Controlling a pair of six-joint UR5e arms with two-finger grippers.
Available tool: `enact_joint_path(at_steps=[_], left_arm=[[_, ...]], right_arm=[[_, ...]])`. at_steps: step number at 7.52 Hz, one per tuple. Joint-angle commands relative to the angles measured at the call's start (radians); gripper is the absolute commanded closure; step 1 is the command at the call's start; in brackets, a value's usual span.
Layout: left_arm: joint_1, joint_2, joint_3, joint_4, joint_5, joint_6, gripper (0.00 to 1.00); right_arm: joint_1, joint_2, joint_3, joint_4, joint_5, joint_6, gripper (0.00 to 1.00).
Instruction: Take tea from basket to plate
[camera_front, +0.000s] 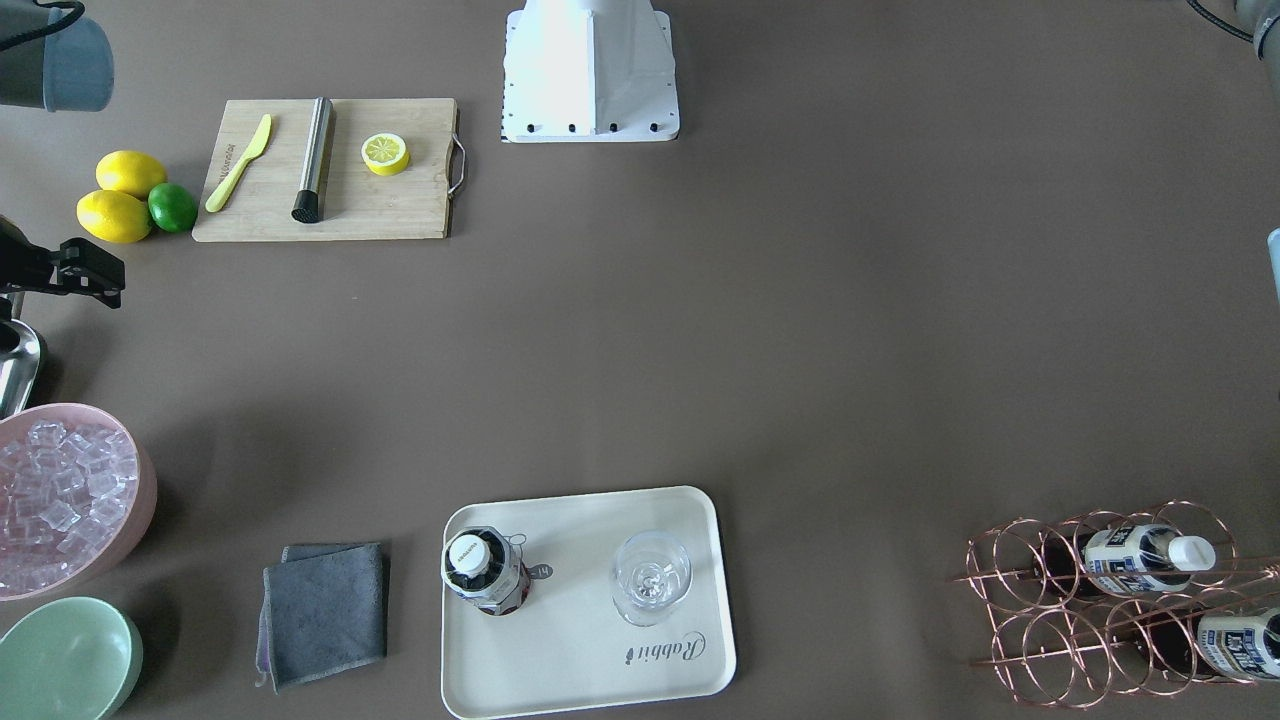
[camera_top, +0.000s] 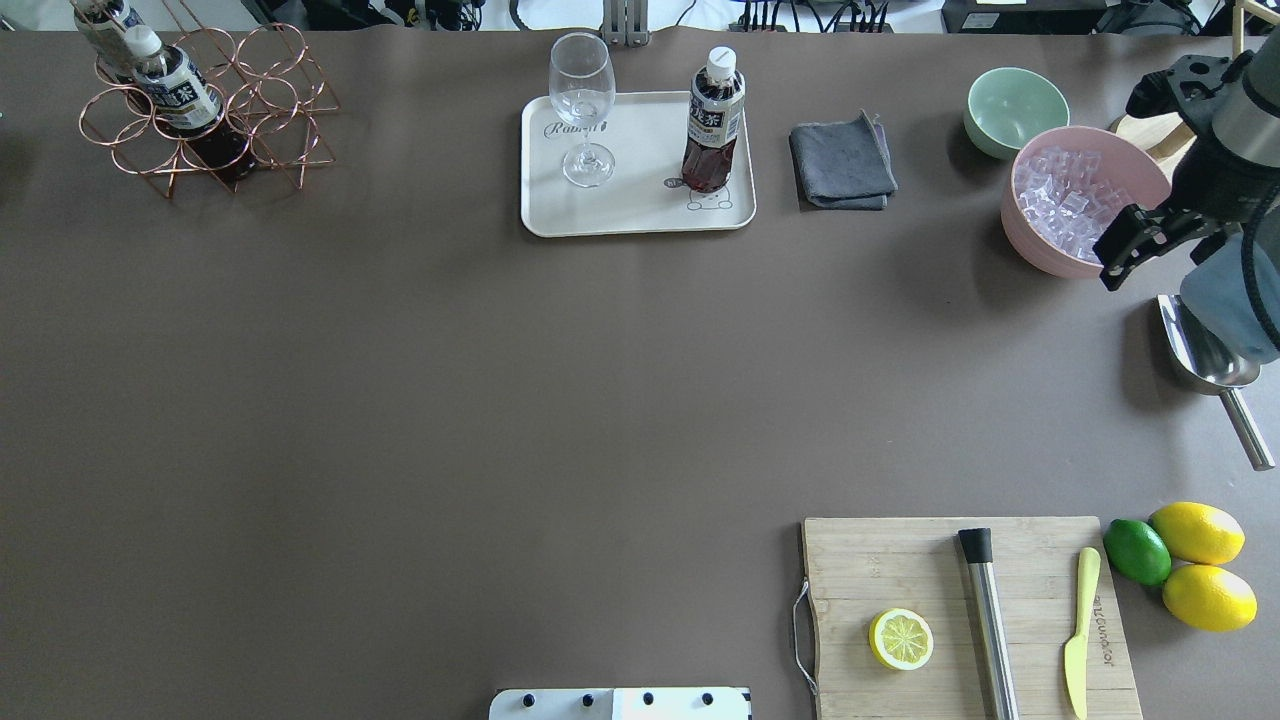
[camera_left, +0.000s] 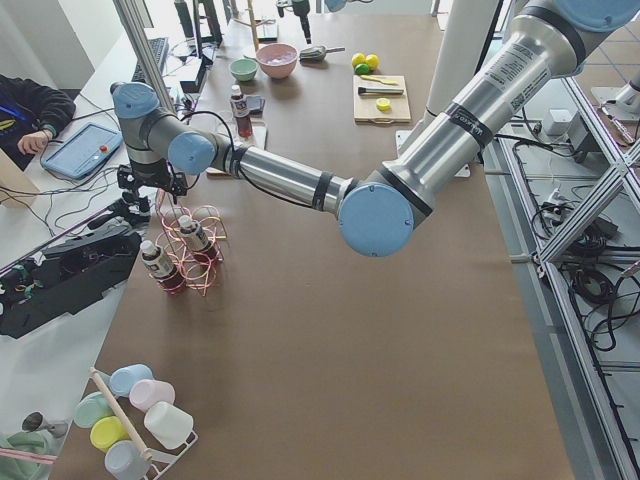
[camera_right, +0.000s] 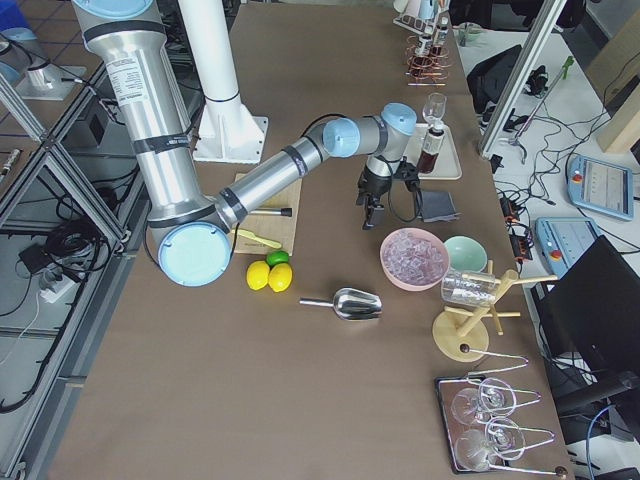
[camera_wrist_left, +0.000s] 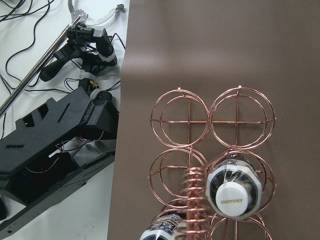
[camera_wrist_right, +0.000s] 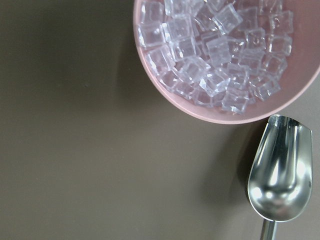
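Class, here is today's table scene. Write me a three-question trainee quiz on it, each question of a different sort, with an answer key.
1. How many tea bottles stand in the basket?
2. True or false: the glass on the plate lies on its side.
3. Which of these rests on the cutting board? A. a lime B. a lemon half C. a grey cloth

Key: 1. Two. 2. False, it stands upright. 3. B.
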Motion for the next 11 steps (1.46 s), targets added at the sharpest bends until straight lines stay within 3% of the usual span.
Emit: enact_joint_path(at_steps=[1, 3, 5, 7, 9, 11], left_arm=[[-0.003, 0.005, -0.019, 0.011, -0.005, 0.000, 0.02], [-0.033, 0.075, -0.202, 0.015, -0.008, -0.026, 0.02], [-0.050, 0.210, -0.429, 0.014, -0.002, -0.217, 0.02], [-0.061, 0.273, -0.508, -0.073, -0.005, -0.614, 0.02], [-0.085, 0.300, -0.502, -0.182, -0.001, -1.160, 0.02], [-0.078, 0.300, -0.502, -0.186, -0.004, -1.367, 0.02]], right_arm=[[0.074, -0.142, 0.038, -0.033, 0.003, -0.092, 0.01], [0.145, -0.256, 0.025, -0.032, 0.018, -0.180, 0.01], [0.225, -0.274, -0.056, -0.030, 0.038, -0.204, 0.01], [0.274, -0.336, -0.064, -0.006, 0.038, -0.253, 0.01], [0.294, -0.360, -0.151, 0.170, 0.087, -0.247, 0.01], [0.299, -0.365, -0.151, 0.174, 0.092, -0.242, 0.01]])
